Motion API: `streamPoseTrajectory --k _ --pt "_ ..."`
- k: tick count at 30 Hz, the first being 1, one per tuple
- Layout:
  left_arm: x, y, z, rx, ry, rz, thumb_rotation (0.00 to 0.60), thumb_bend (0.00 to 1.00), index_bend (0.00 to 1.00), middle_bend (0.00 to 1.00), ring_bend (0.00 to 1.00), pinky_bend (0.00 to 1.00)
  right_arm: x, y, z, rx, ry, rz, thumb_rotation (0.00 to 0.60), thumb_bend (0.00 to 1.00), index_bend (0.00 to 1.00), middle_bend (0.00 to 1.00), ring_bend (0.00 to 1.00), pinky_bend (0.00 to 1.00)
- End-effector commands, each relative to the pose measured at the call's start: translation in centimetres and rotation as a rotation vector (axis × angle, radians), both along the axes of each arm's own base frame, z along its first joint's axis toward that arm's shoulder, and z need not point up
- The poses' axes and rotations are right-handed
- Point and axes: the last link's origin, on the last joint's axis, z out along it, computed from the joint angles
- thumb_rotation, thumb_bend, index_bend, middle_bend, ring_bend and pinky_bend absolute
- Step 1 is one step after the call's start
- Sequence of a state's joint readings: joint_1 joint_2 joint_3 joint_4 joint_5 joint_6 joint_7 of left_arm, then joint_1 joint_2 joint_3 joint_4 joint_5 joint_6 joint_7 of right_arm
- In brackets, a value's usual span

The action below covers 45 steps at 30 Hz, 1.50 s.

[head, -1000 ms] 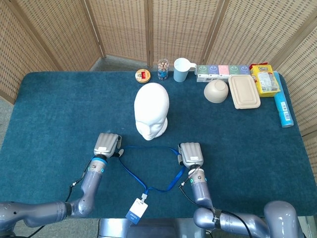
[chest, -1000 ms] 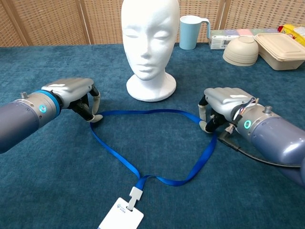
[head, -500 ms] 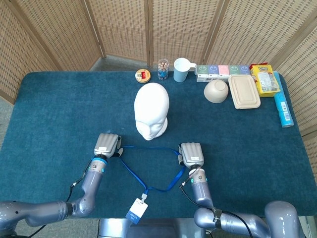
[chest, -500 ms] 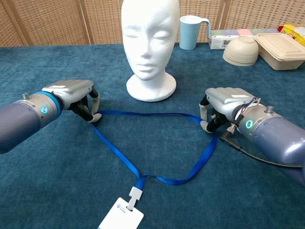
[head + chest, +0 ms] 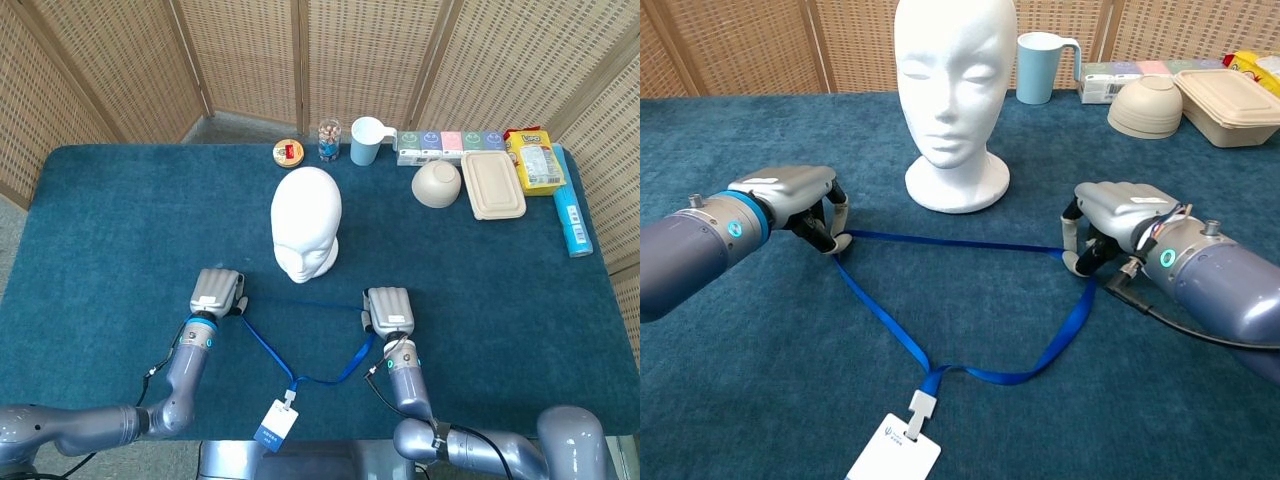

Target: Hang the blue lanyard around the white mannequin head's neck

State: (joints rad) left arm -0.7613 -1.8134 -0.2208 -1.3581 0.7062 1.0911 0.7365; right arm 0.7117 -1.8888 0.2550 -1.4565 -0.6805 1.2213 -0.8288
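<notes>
Your left hand has its fingers curled down, pinching the left corner of the blue lanyard; your right hand pinches the right corner likewise. Between them the strap runs taut just near of the white mannequin head, its badge lying nearest you on the blue table.
</notes>
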Motion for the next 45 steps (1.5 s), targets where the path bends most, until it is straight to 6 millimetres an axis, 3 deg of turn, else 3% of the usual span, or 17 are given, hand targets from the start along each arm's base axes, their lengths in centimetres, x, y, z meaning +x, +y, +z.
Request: streamPoseTrajectory --k 1,18,28,45 --pt "-0.1 -0.1 0.3 0.009 -0.007 -0.002 0.452 0.45 0.64 1.0 1.0 1.0 0.1 0.0 0.0 -0.001 -0.006 0.002 0.537 0.53 0.58 1.0 1.0 1.0" --pt "0.3 -1.1 3.0 0.057 -0.093 -0.062 0.447 0.45 0.64 1.0 1.0 1.0 1.2 0.7 1.6 -0.03 -0.078 0.044 0.538 0.54 0.63 1.0 1.0 1.0" --pt "1.4 -1.7 5.2 0.095 -0.169 -0.116 0.453 0.45 0.65 1.0 1.0 1.0 2.2 1.4 3.8 -0.073 -0.14 0.091 0.538 0.54 0.65 1.0 1.0 1.0" --pt "5.3 -3.0 11.0 0.187 -0.345 -0.245 0.452 0.45 0.65 1.0 1.0 1.0 5.3 2.1 11.1 -0.216 -0.248 0.232 0.54 0.55 0.65 1.0 1.0 1.0"
